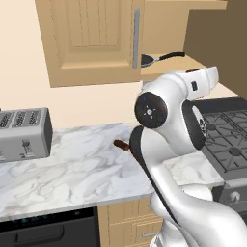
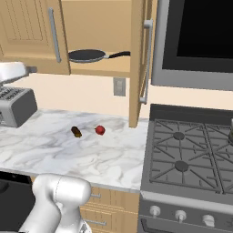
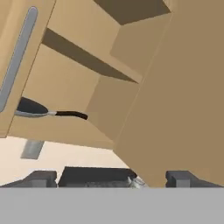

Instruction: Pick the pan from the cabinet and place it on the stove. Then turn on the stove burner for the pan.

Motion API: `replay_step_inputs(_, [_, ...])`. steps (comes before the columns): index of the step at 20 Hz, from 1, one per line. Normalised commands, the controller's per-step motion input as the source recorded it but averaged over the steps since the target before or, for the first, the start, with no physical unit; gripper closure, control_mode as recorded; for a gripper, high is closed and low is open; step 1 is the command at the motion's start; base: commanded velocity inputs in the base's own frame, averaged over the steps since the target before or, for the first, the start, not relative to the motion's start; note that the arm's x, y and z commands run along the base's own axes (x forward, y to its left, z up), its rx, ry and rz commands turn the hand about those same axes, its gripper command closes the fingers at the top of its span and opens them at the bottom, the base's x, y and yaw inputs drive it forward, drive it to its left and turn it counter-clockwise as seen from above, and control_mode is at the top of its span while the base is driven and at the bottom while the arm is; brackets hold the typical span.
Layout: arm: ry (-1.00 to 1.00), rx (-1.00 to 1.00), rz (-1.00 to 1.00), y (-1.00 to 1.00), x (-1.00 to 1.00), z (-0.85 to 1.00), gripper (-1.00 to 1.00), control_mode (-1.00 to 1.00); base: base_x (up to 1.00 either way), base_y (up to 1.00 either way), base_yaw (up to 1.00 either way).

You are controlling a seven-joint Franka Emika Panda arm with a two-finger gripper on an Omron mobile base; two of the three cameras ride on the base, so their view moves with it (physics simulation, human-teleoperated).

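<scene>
Right base view, left to right: we count one silver slotted toaster (image 2: 16, 105), one small brown cylinder (image 2: 76, 132) and one small red round object (image 2: 100, 130) lying apart on the white marble counter (image 2: 54, 154), then one black gas stove (image 2: 191, 159) with dark iron grates and three round knobs showing on its silver front. Above, one shallow dark grey pan (image 2: 87, 56) with a thin black handle sits on the shelf of the light tan wood cabinet (image 2: 100, 27), whose two doors each carry one grey bar handle. The white arm (image 1: 173, 120) bends upward, hand raised toward the cabinet. In the hand view the gripper (image 3: 111, 179) faces the open cabinet, fingertips spread wide apart, grasping nothing.
</scene>
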Motion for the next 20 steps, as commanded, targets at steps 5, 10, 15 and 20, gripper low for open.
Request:
replay_step_inputs(5, [-0.30, 0.14, 0.26, 0.00, 0.06, 0.05, -1.00, -1.00, 0.00, 0.00, 0.00])
replay_step_inputs(10, [-0.20, 0.14, 0.23, 0.03, 0.15, 0.04, -1.00, -1.00, 0.00, 0.00, 0.00])
replay_step_inputs(15, [-0.12, 0.12, 0.17, 0.07, 0.23, 0.07, -1.00, -1.00, 0.00, 0.00, 0.00])
replay_step_inputs(20, [-0.09, 0.10, 0.14, 0.17, 0.25, 0.04, -1.00, -1.00, 0.00, 0.00, 0.00])
